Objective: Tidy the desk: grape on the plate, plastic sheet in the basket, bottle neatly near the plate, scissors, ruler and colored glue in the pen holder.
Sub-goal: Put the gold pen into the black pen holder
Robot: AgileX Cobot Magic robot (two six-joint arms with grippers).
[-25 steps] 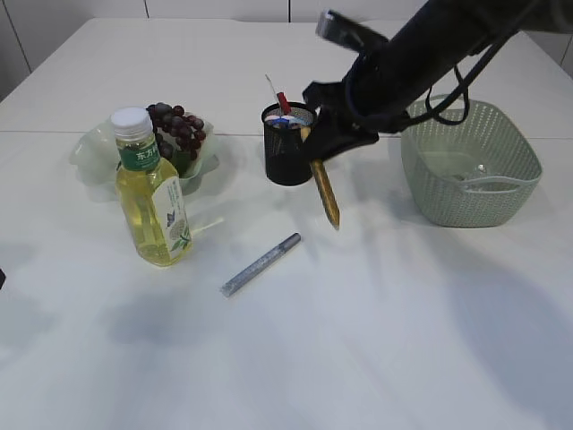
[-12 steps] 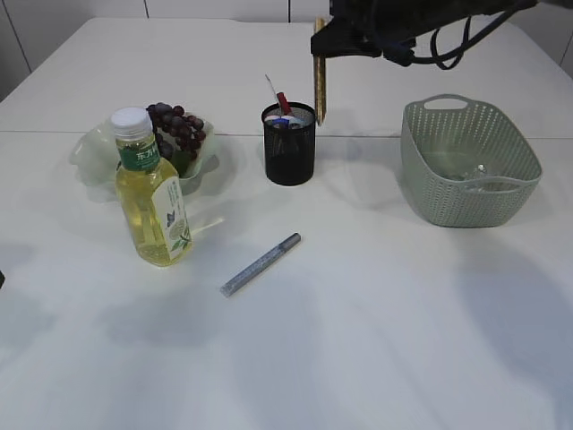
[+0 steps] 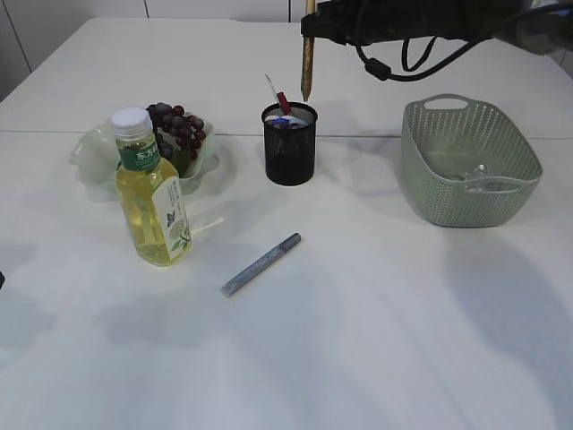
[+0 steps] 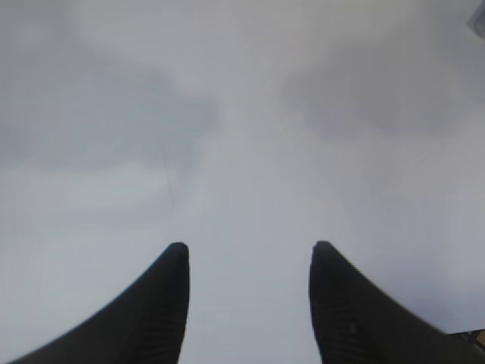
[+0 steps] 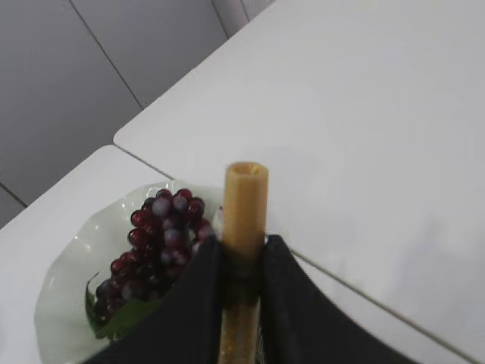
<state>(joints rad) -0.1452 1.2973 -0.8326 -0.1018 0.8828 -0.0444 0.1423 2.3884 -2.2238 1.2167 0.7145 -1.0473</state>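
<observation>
Holding a gold glue stick above the pen holder

Reaching in from the upper right of the exterior view, the right arm stretches nearly level across the back of the table, its right gripper at the top edge of the frame, above the black mesh pen holder. The left arm does not appear in the exterior view; its wrist camera looks down on bare white table.

On the left stands a bottle of yellow drink with a white cap, upright, just in front of the pale plate that carries the grape bunch. A silver glitter glue pen lies slantwise on the table in front of the pen holder, apart from everything else. The green basket sits well to the right. Red-handled items poke out of the pen holder.

The right gripper's two dark fingers are clamped on a gold glue stick, which hangs upright with its tip just above the holder's rim. The left gripper stands about half open, with nothing between its jaws.
</observation>
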